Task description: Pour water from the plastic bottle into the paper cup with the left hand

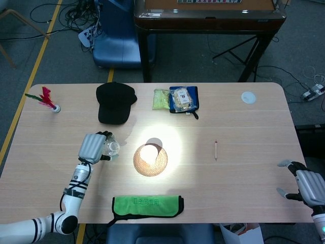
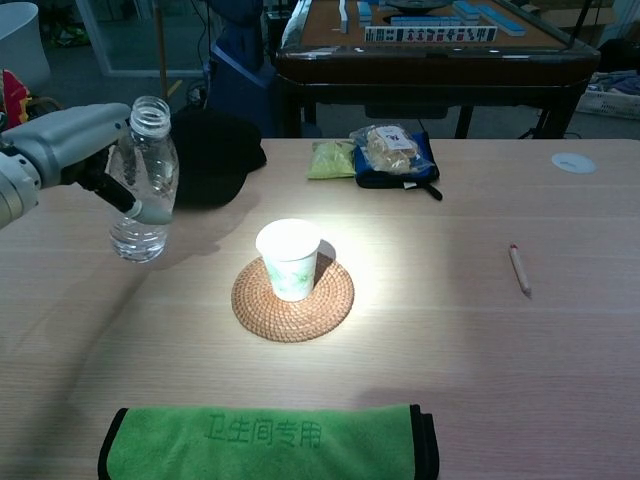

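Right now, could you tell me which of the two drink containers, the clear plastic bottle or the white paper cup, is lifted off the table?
The clear plastic bottle: the left hand holds it above the table, while the white paper cup stands on the round woven coaster.

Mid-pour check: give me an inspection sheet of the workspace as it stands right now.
Surface: wooden table, bright light patch at its middle.
Job's things: uncapped plastic bottle lifted off the table, partly full; paper cup upright on a woven coaster.
Clutter: green towel, black cap, snack bags, pencil, white disc, feathered shuttlecock.
Hands: left hand grips the bottle; right hand at the table's right edge, fingers apart, holding nothing.
Cables: loose on the floor behind the table.
Surroundings: blue chair, mahjong table.
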